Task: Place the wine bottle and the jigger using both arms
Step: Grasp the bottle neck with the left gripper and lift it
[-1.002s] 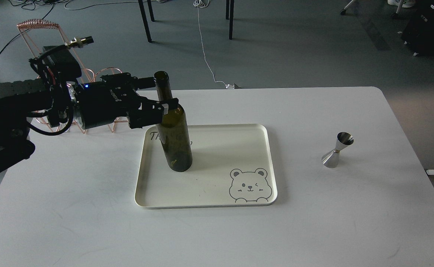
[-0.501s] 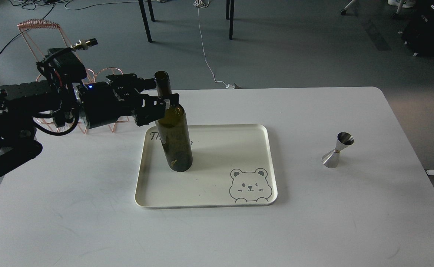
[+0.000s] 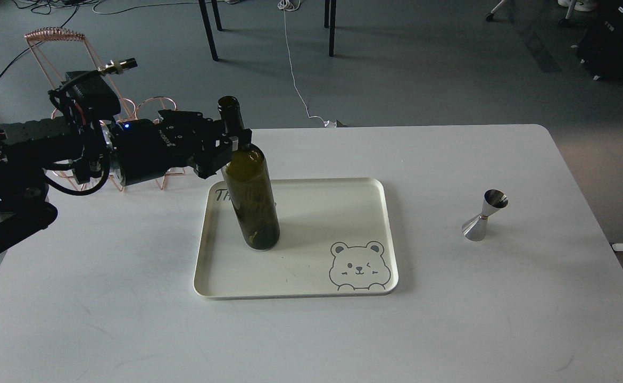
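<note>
White surface (image 3: 130, 319) carries a cream tray (image 3: 311, 290) with a bear drawing at its near right corner, and well to the right of the tray the silver jigger (image 3: 484, 215) stands upright on the bare top. On the left half of the tray stands the dark green wine bottle (image 3: 250, 197), leaning slightly left at the top, with the left gripper (image 3: 231, 139) reaching in from the left and its fingers (image 3: 243, 137) closed around the base of the neck. Behind the arm a copper wire rack (image 3: 77, 64) sits at the far left edge; the right gripper is out of sight.
</note>
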`<state>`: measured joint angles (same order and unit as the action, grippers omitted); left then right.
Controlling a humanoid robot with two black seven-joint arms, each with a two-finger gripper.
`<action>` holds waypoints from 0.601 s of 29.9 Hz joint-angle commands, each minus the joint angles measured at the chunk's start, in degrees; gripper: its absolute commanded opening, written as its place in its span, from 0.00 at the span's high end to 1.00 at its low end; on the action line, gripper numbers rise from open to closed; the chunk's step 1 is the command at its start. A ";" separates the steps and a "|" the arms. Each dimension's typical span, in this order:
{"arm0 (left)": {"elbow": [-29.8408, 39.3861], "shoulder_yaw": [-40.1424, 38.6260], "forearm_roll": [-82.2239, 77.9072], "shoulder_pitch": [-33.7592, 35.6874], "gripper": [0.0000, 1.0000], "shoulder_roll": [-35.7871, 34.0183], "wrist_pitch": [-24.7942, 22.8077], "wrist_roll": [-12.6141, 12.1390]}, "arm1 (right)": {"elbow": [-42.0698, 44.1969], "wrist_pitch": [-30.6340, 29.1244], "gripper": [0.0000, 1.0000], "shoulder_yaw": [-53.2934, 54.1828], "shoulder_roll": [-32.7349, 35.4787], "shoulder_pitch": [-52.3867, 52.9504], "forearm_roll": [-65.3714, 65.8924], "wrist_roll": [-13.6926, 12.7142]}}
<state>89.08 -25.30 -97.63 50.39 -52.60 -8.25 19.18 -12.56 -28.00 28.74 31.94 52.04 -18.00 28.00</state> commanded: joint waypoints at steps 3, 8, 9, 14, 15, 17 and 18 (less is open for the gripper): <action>0.22 -4.58 0.33 2.95 0.74 -2.77 -0.80 0.07 | -0.01 0.00 0.01 0.00 0.41 0.08 0.07 0.00; -0.48 -3.88 0.60 7.43 0.74 -7.51 -1.67 0.07 | 0.08 0.00 0.01 -0.09 0.41 0.08 0.16 0.00; -1.01 -3.88 0.77 7.61 0.75 -7.95 -2.63 0.07 | 0.08 0.00 0.01 -0.09 0.41 0.08 0.16 0.00; -7.06 -4.58 2.35 8.66 0.76 -9.19 -5.28 0.16 | 0.08 0.00 0.01 -0.18 0.41 0.25 0.24 0.00; -8.30 -4.49 2.70 10.06 0.76 -9.19 -5.37 0.51 | 0.08 0.00 0.01 -0.18 0.41 0.25 0.24 0.00; -10.67 -3.97 3.23 12.70 0.76 -9.36 -5.46 1.47 | 0.08 0.00 0.01 -0.27 0.41 0.43 0.24 0.00; -12.16 -3.70 3.23 13.58 0.76 -9.37 -5.54 2.00 | -0.01 0.00 0.01 -0.27 0.49 0.51 0.24 0.00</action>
<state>80.43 -29.68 -94.85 61.13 -61.80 -13.54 19.93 -12.48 -28.00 28.53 32.38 52.38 -17.75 28.00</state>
